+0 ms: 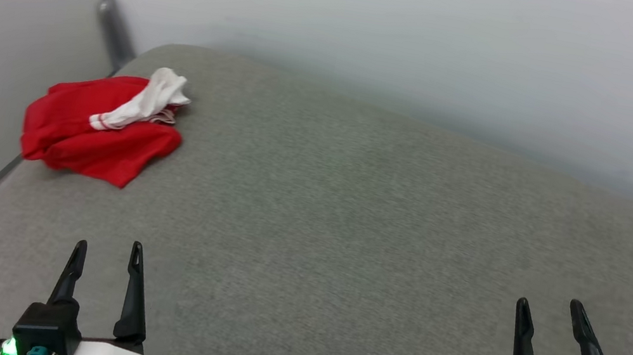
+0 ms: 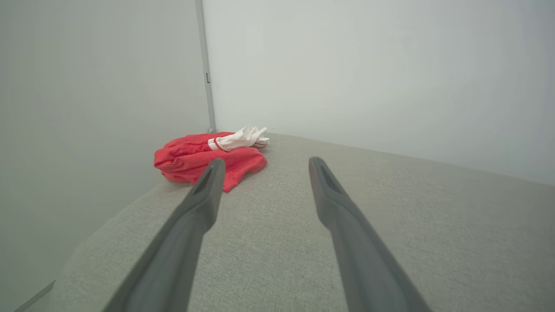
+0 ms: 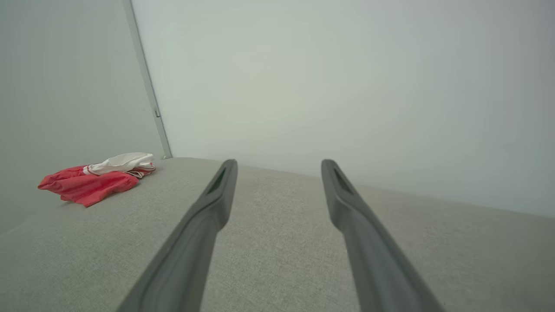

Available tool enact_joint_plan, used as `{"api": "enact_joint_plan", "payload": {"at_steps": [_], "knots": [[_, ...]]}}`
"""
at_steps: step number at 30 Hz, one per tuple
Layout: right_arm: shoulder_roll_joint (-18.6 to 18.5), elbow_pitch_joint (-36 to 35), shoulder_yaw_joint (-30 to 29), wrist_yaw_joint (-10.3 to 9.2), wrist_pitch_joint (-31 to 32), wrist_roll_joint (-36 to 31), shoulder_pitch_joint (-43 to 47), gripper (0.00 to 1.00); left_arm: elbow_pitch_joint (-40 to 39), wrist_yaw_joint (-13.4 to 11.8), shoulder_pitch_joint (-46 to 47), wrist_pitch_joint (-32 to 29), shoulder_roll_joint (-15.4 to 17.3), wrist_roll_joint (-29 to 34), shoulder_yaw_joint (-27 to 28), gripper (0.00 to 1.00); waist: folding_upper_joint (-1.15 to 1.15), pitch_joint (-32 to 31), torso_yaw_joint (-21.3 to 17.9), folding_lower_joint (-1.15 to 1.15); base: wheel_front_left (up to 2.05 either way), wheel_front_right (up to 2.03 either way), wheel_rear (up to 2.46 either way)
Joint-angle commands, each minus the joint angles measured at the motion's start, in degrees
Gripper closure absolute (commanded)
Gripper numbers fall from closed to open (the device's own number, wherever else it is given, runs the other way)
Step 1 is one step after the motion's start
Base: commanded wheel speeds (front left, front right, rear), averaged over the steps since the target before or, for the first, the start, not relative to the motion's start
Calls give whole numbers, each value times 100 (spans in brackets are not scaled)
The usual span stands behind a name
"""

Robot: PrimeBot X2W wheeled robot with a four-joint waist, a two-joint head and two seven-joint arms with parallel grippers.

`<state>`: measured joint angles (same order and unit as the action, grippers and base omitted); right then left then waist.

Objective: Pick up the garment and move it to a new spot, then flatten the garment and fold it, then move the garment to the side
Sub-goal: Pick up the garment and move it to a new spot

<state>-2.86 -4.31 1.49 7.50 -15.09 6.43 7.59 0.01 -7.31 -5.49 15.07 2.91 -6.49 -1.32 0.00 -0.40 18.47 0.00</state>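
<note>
One grey fabric surface (image 1: 344,240) spans the scene. A crumpled red jersey (image 1: 97,141), white sleeve (image 1: 142,103) on top, lies far left, untouched. Near, the left gripper (image 1: 108,249) and right gripper (image 1: 549,304) hover, jaws spread, empty. Pickup seems pending: reach far left and pinch cloth.

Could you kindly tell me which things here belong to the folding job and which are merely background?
Belonging to the job:
- garment, red and white, crumpled near the far left corner
- left gripper, open and empty
- right gripper, open and empty

Merely background:
- grey padded surface
- pale walls
- metal strip in the corner
</note>
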Motion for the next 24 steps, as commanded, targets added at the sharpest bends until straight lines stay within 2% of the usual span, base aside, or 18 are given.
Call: {"api": "enact_joint_plan", "payload": {"at_steps": [1,7,12,20,24], "knots": [[-3,-22,2,-2,-12,-53,79,0,-14,-16,-46,16,-2,-38,10,0,0,-16,194,0,0,0,0],[-4,3,53,-2,-11,-77,99,0,-14,-10,-109,16,-2,-43,144,0,0,-35,589,0,0,0,0],[-3,28,52,-2,-11,-50,110,0,43,-66,-153,16,-3,-123,274,0,0,-46,759,0,0,0,0],[-4,41,54,-2,-11,-142,8,0,104,-74,30,16,0,-298,443,0,0,102,711,0,0,0,0],[-4,13,31,-3,-11,-253,-93,0,147,174,410,16,43,-181,785,0,0,298,604,0,0,0,0]]}}
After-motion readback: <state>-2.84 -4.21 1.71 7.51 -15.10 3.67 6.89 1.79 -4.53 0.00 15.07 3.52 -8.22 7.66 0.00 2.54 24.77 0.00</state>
